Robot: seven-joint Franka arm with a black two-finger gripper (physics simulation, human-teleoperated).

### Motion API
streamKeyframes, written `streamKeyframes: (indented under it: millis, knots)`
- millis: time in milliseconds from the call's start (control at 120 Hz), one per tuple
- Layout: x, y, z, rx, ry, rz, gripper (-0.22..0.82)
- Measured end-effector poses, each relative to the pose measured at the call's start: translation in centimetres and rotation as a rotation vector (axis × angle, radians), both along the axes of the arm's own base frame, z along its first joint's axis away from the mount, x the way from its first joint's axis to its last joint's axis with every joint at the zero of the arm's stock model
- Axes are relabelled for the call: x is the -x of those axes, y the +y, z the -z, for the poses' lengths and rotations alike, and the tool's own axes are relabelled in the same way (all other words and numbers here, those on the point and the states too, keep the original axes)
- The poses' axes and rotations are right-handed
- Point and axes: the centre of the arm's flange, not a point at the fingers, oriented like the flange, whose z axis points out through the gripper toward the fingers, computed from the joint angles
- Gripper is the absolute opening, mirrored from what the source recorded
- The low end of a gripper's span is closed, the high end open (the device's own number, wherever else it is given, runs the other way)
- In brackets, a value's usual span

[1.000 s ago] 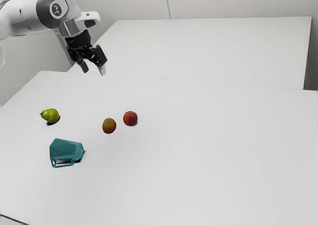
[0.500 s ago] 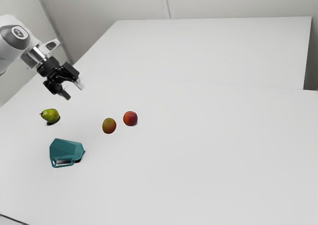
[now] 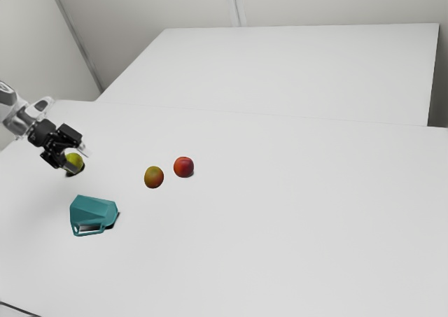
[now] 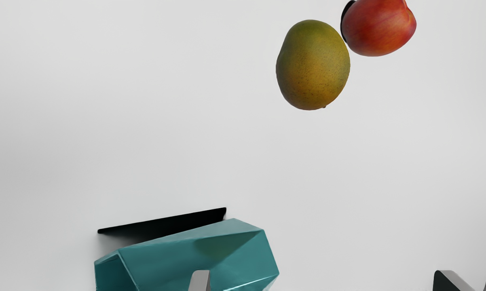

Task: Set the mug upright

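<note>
One mug point(image 3: 94, 210) on its side, with gripper point(image 3: 79, 160) open and empty. Possible rolling away, because of off-centre closing on slanted shape.

A glossy teal mug with flat, angular facets point(image 3: 94, 208) lies tipped on its side on the white tabletop point(image 3: 280, 212), lower than the claw point(image 3: 78, 160) and apart from it. Seen from the claw, the mug extends behind one fingertip, part of its faceted wall showing between the two spread fingers and part outside them.
</note>
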Motion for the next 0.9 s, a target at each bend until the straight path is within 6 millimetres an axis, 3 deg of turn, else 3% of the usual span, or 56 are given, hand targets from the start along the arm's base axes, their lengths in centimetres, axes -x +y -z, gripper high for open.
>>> streamKeyframes:
  millis: [192, 300, 408, 542, 900]
  knots:
    - [2.7, 3.2, 1.3, 0.008, -0.027, -0.026, 0.60]
    - [3.1, 4.1, 4.1, 0.027, -0.014, -0.034, 0.60]
    - [3.9, 3.7, 6.7, 0.055, 0.001, -0.036, 0.60]
    - [5.0, 3.3, 8.1, 0.069, 0.002, -0.039, 0.60]
    - [6.7, 2.5, 10.0, 0.091, 0.004, -0.028, 0.60]
